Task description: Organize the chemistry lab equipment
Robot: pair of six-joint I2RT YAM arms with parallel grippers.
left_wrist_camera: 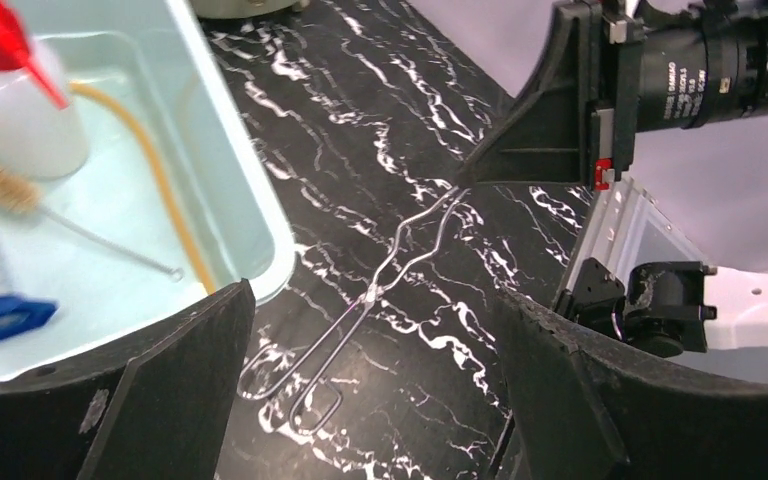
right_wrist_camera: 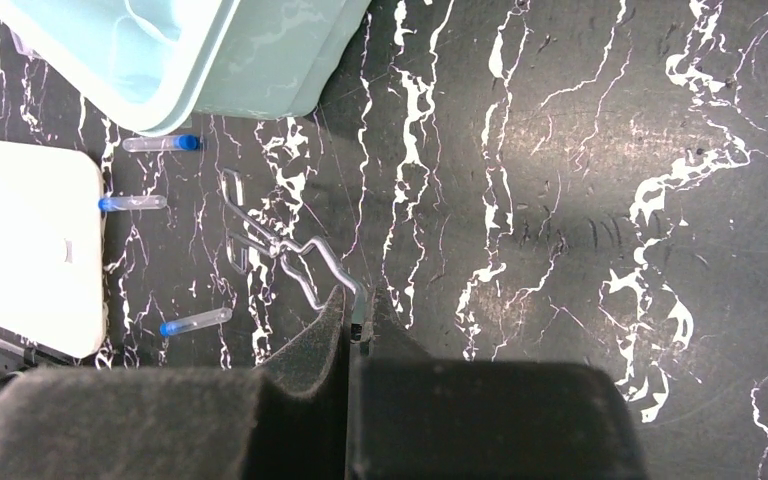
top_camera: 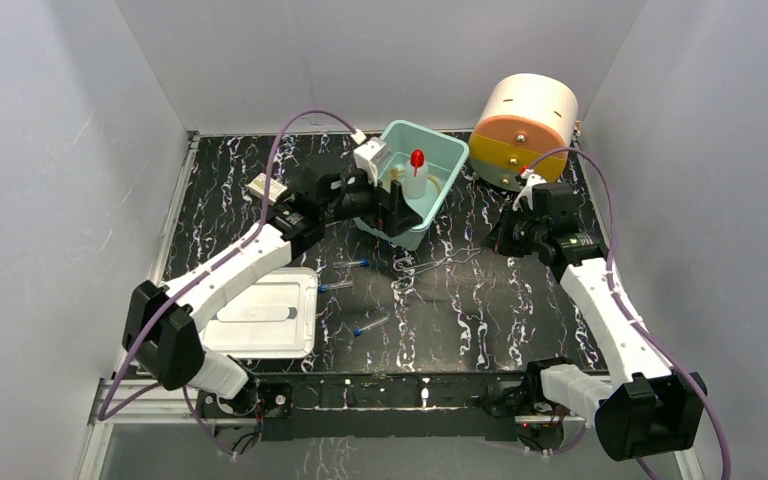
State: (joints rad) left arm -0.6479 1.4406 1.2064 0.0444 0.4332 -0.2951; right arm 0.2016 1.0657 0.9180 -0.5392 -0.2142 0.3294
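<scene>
The metal tongs hang over the black marbled table in front of the teal bin. My right gripper is shut on one tip of the tongs, well above the table. My left gripper is open and empty, hovering over the bin's near corner above the tongs' handles. The bin holds the red-nozzled wash bottle, tan tubing, a brush and a blue cap. Three blue-capped tubes lie loose. No grey tube rack shows.
A white lid lies flat at the near left. A cream and orange cylinder stands at the back right, behind my right arm. Grey walls close in the table on three sides.
</scene>
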